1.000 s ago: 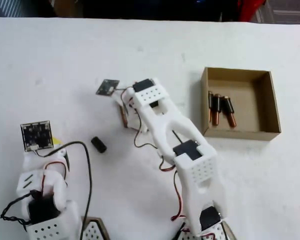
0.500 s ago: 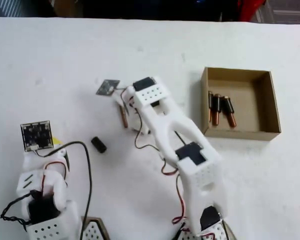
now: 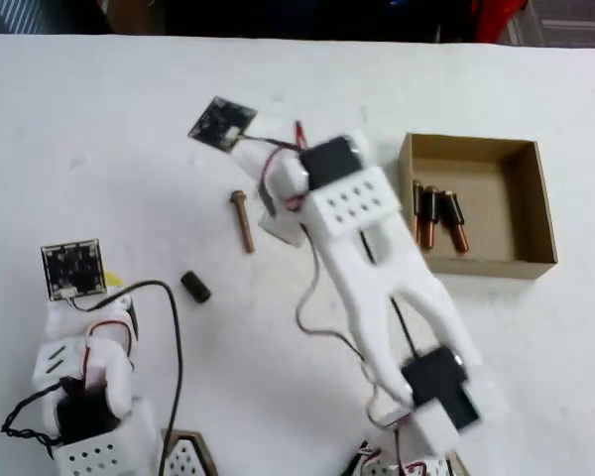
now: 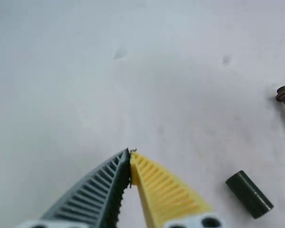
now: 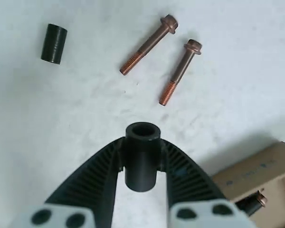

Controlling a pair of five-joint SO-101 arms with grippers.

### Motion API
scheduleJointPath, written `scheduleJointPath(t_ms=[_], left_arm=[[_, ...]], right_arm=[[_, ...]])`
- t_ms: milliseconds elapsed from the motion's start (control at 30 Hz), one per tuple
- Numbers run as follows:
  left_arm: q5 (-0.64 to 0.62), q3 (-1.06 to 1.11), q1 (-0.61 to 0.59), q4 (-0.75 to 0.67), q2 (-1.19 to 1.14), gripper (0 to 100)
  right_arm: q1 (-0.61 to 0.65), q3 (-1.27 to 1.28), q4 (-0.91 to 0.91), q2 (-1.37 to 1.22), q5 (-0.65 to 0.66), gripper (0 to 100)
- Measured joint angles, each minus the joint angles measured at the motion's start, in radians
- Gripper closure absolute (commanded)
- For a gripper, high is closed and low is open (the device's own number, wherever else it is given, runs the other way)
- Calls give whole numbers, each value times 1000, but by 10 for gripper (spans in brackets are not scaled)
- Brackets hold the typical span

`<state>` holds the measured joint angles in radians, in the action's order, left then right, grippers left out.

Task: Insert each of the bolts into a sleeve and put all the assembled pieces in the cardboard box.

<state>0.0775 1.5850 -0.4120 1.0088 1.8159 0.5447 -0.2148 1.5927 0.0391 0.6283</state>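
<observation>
My right gripper (image 5: 142,144) is shut on an upright black sleeve (image 5: 142,159), held above the table. Below it lie two copper bolts (image 5: 149,44) (image 5: 180,71) and a loose black sleeve (image 5: 53,43). From the high view, one bolt (image 3: 242,220) lies just left of the right arm's wrist (image 3: 307,188), and the loose sleeve (image 3: 195,287) lies nearer the front. The cardboard box (image 3: 531,203) at the right holds three assembled pieces (image 3: 436,218). My left gripper (image 4: 129,156) is shut with nothing in it, low over the table at the front left, with the loose sleeve (image 4: 249,194) to one side.
The right arm (image 3: 397,297) slants across the table's middle from the front edge. The left arm (image 3: 84,387) is folded at the front left corner. A corner of the box (image 5: 256,180) lies close to my right gripper. The far and left parts of the white table (image 3: 99,129) are bare.
The right arm has risen and swung toward the far side and the box. The bolt it half covered now lies in full sight. The left arm has not moved.
</observation>
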Motion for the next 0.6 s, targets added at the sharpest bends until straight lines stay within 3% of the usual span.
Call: scheduleJointPath(t_ms=[300,600], left_arm=[[0,68,23,-97,0,977],[0,69,23,-110,0,978]], right_arm=[[0,14,101,344,-66,982],[0,301,46,624,-87,982]])
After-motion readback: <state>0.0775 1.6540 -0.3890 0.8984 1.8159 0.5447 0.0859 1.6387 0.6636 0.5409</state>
